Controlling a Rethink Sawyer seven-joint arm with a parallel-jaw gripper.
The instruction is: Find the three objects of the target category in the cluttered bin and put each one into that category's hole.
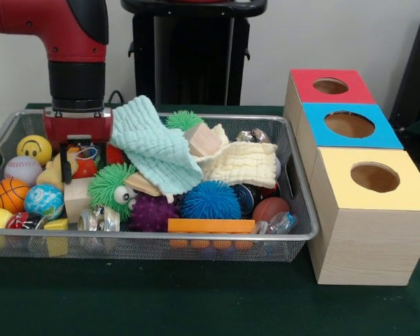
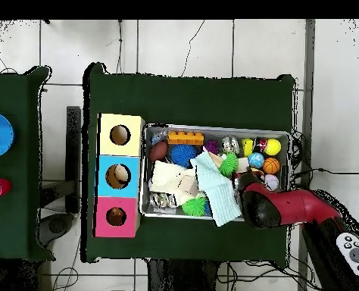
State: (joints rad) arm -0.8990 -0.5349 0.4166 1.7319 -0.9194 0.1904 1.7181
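The wide silver wire-mesh basket [image 1: 294, 241] lay on the green bench [image 1: 196, 301], heaped with smooth balls, spiky balls and two crumpled cloths. The red arm's hand [image 1: 77, 150] hung inside its left end, beside the pale yellow duck [image 1: 52, 173]; I cannot tell its grip. Three wooden boxes stood alongside, the red-topped box's round hole [image 1: 330, 86] farthest.

The surface [image 1: 196, 301] is covered in dark green cloth. Directly on it rest the wire mesh bin [image 1: 294, 241], crowded with toys and cloths, and just beside it a touching row of three wooden boxes: red-topped [image 1: 304, 84], blue-topped [image 1: 388, 136], yellow-topped [image 1: 367, 245], each with a round hole in its top.
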